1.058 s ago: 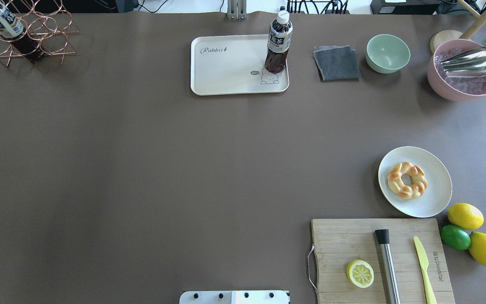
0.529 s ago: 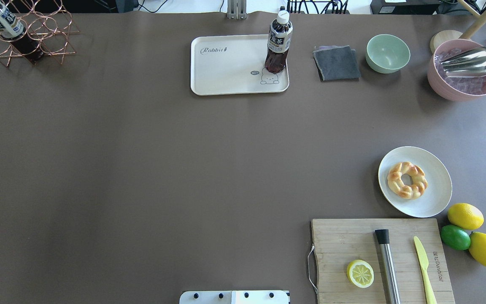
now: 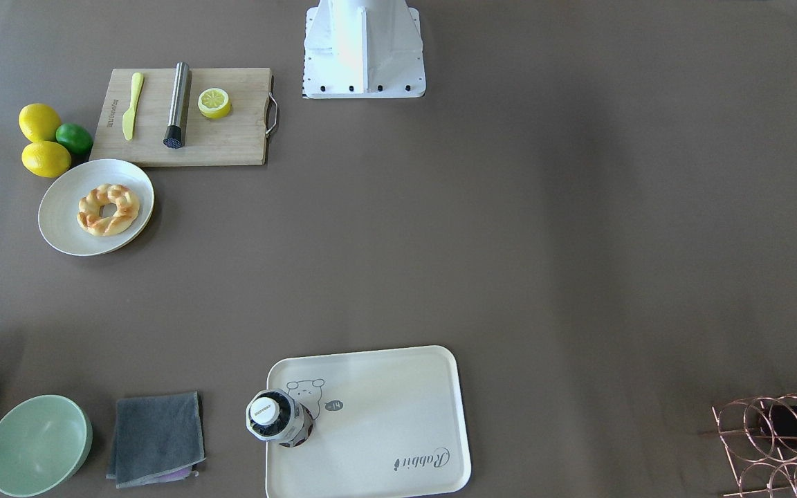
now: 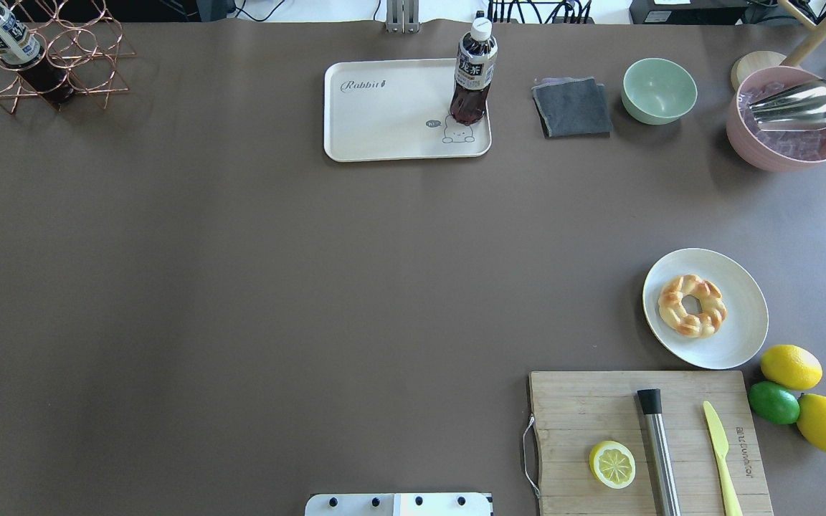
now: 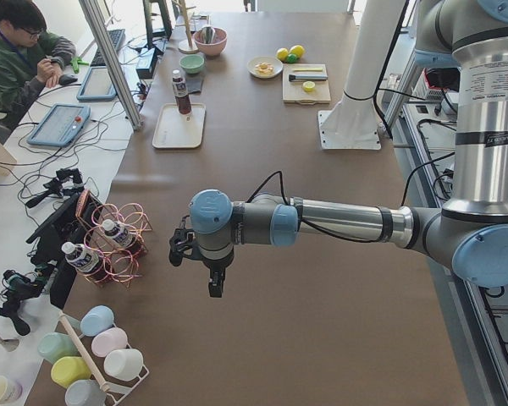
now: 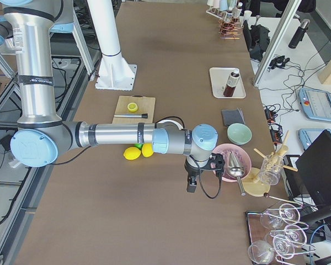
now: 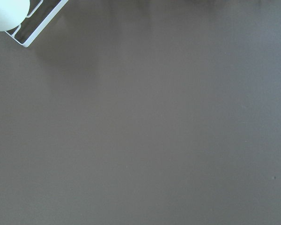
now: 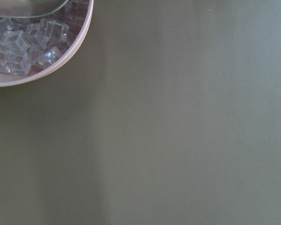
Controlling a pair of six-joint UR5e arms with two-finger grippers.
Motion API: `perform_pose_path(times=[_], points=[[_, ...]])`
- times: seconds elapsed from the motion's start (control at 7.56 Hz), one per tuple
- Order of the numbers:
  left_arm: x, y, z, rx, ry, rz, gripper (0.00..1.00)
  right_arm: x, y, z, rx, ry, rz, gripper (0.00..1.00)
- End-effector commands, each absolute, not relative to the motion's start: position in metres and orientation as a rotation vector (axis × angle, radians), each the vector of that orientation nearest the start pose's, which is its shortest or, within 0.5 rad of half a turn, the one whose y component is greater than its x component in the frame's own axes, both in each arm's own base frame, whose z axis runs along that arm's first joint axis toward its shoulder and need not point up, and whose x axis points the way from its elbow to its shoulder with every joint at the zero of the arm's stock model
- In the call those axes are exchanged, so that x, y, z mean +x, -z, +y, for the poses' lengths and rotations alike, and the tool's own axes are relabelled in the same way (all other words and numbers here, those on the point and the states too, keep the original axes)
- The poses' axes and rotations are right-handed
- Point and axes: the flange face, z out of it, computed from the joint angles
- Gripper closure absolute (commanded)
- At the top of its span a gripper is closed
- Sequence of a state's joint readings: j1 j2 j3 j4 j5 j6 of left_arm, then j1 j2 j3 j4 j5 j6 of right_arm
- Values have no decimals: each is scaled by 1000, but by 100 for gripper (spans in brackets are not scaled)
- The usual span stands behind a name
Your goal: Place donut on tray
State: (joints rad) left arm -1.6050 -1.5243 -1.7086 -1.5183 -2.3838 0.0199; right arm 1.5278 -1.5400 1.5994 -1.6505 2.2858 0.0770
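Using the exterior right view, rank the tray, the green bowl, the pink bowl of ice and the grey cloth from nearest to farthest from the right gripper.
Measured from the right gripper, hanging at the table's near end:
1. pink bowl: just beside it, on the operators' side.
2. green bowl: next along that edge.
3. grey cloth: just past the green bowl.
4. tray: farthest, mid-table, a bottle standing on it.

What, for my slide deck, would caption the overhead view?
Donut sits on a round plate; the tray across the table holds only a bottle.
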Motion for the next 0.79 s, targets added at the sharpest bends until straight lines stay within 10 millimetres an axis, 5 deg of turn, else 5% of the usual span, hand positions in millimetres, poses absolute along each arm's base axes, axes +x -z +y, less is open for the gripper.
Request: perform_pose_path(times=[0.0, 0.66], points=[[-77, -611, -467, 67, -6, 813, 1, 47, -646, -503, -76, -43, -709, 0], [-78, -591, -475, 109, -14, 810, 1, 47, -645, -505, -64, -39, -708, 0]])
